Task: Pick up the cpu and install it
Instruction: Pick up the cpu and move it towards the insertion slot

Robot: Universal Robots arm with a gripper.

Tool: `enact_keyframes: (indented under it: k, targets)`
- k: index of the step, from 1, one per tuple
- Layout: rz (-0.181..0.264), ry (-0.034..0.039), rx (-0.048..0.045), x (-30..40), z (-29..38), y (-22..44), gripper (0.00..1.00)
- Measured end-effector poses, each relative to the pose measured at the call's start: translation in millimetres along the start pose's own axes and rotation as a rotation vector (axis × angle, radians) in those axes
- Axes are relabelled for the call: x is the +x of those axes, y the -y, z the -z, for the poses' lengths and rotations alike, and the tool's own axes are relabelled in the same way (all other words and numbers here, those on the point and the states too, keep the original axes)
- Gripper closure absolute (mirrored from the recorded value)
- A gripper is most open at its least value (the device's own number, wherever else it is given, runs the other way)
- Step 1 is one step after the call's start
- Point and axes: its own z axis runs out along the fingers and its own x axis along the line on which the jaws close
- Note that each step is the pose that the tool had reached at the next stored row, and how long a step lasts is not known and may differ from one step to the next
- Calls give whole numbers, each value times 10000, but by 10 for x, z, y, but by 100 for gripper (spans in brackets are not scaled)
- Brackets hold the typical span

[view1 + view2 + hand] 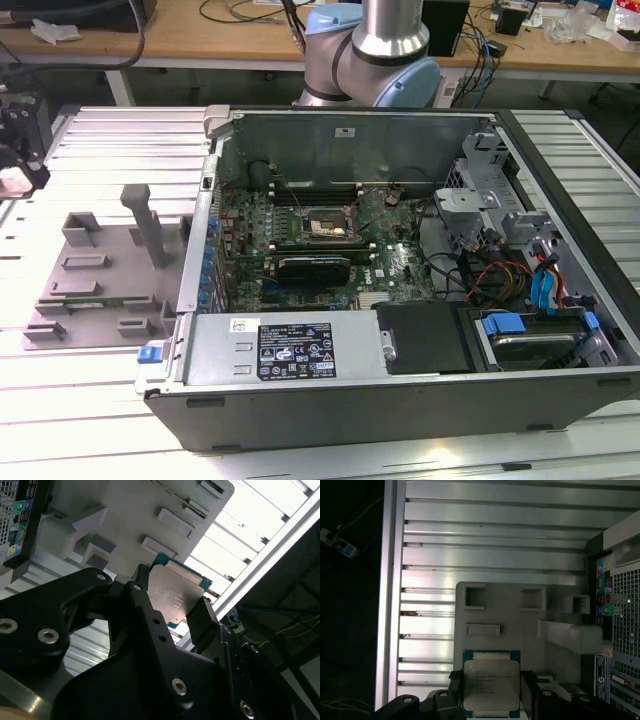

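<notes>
The cpu [491,682] is a small square chip with a pale metal top and a green-blue edge. It sits between the two black fingers [528,686] of my gripper [491,692], which is shut on it. In the second wrist view the cpu [176,596] is clamped by its opposite edges in the gripper [172,604]. It hangs above the grey plastic tray [520,622] and is lifted off it. In the exterior view my gripper [16,160] is at the far left edge, above the slatted table and left of the tray [100,270]. The empty socket [328,229] lies on the motherboard inside the open computer case [330,410].
The tray has upright posts [146,222] and small raised blocks. The case's side wall [205,215] stands between tray and motherboard. A black card [314,268], cables [500,275] and drive cages [540,330] fill the case. The slatted metal table [110,140] ends in a dark drop [350,605].
</notes>
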Motion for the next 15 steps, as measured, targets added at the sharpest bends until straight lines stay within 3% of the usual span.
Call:
enact_keyframes:
  k: [2,8,15]
  targets:
    - [0,1,0,-3,128,-5,45]
    - [0,1,0,-10,421,-18,45]
    - [0,1,0,-27,455,-19,45]
